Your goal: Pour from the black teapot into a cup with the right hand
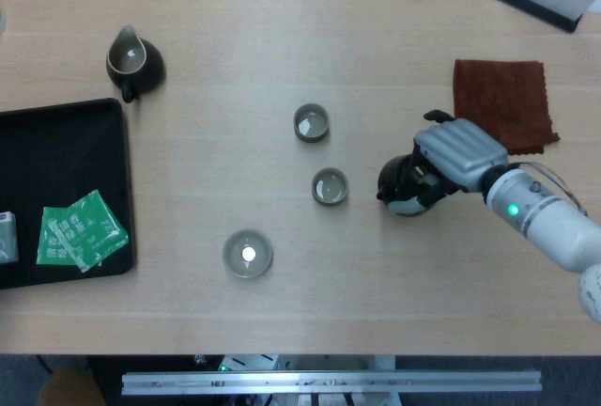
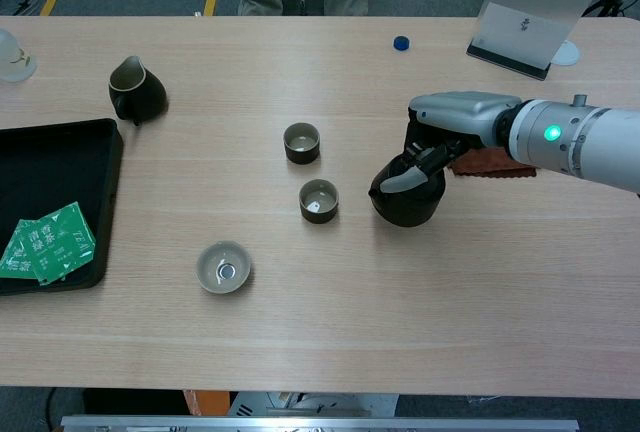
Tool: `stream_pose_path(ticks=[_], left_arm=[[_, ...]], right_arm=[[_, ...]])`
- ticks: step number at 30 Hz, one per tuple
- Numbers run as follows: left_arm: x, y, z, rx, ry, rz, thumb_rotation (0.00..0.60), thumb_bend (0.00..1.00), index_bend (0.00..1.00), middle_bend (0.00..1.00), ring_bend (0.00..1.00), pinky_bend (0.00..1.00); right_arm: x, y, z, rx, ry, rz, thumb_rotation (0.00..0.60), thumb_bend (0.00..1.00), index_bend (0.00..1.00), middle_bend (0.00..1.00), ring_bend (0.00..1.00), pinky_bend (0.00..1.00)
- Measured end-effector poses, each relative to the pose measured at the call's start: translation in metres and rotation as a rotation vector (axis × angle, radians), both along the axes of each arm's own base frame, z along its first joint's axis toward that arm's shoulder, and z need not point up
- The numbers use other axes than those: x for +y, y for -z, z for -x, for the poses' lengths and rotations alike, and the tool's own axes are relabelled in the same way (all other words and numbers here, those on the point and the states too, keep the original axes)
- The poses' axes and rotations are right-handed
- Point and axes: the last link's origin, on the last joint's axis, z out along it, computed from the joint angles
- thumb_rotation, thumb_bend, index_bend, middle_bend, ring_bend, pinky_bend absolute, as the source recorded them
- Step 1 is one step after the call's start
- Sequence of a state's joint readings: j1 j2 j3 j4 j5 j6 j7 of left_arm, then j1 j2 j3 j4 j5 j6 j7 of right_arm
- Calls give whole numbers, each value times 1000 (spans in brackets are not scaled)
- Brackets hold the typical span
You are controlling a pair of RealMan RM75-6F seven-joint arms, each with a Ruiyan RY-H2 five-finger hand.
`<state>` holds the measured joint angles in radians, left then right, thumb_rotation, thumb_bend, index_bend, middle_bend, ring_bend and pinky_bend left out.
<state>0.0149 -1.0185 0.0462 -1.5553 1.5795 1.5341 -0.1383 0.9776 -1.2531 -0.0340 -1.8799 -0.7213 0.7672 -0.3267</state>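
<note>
Worktop (image 1: 282, 11): pale wood, carries all items below.

Black tray (image 1: 56, 143): at 9 o'clock, holding green packets (image 1: 80, 229).

Right robot hand (image 1: 449, 162): at 3 o'clock, fingers wrapped round the black teapot; grip looks partial, with much of the pot's body exposed below the fingers. Left robot hand: not in either view.

Brown cloth (image 1: 502, 103): at 2 o'clock, just behind the right robot hand.

Black teapot (image 2: 405, 200): held just right of centre, spout side toward the cups; whether it is clear of the worktop cannot be told.

Dark pitcher (image 1: 132, 62): at 10 o'clock, well apart.

Shallow bowl (image 1: 247, 254): at 7 o'clock.

Cups: near cup (image 1: 330, 186), just beside the teapot at its 9 o'clock; far cup (image 1: 311, 123) beyond it.

Risk, judged: near cup is small, so a tilt begun off-centre would spill onto the worktop; a loose grip could let the pot rotate or knock the cup.
</note>
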Motion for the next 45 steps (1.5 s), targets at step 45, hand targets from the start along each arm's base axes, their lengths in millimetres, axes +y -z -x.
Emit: stream_pose_path(ticks=[45], left_arm=[[-2,-1,3,-7,-3,-13,600,380,131,180,8,45]], right_arm=[[-20,-15,-33,45,-175,164,407,527,966,907,886,83]])
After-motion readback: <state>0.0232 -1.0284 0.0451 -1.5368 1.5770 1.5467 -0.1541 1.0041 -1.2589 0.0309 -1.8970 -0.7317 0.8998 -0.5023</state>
